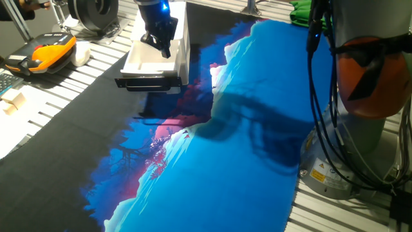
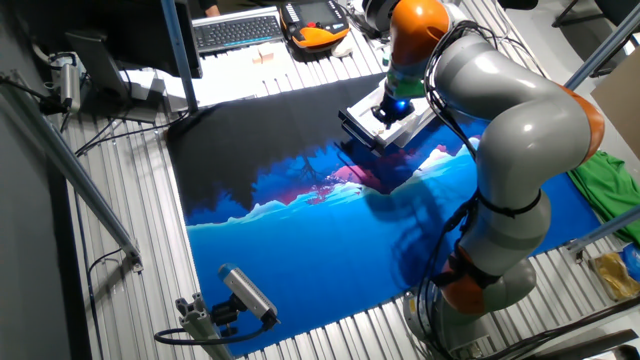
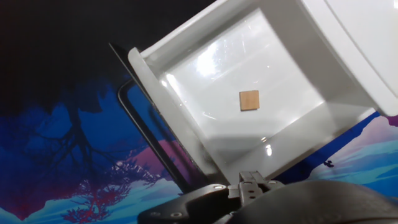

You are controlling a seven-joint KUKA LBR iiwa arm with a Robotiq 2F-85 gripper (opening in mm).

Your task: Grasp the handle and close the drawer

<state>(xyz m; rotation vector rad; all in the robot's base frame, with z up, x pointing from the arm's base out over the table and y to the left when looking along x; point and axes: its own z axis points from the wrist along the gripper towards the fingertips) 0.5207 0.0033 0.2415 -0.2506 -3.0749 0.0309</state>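
The white drawer (image 1: 147,61) stands pulled out of its white cabinet (image 3: 360,50) at the far side of the printed mat. Its black handle (image 1: 148,82) runs across the front, facing the mat. My gripper (image 1: 161,45) hangs over the drawer's open tray, behind the handle and not touching it. The fingers are shut. In the hand view the drawer (image 3: 186,81) holds a small brown square (image 3: 249,100), and the handle (image 3: 149,143) shows as a thin black bar at its left. In the other fixed view the gripper (image 2: 390,108) sits above the drawer (image 2: 400,128) and the handle (image 2: 355,130).
A blue and pink printed mat (image 1: 244,148) covers the table. An orange-black device (image 1: 48,51) and small blocks (image 1: 13,96) lie at the left. A keyboard (image 2: 235,30), a green cloth (image 2: 605,185) and a small camera (image 2: 245,290) ring the mat. The arm's base (image 1: 360,77) stands at the right.
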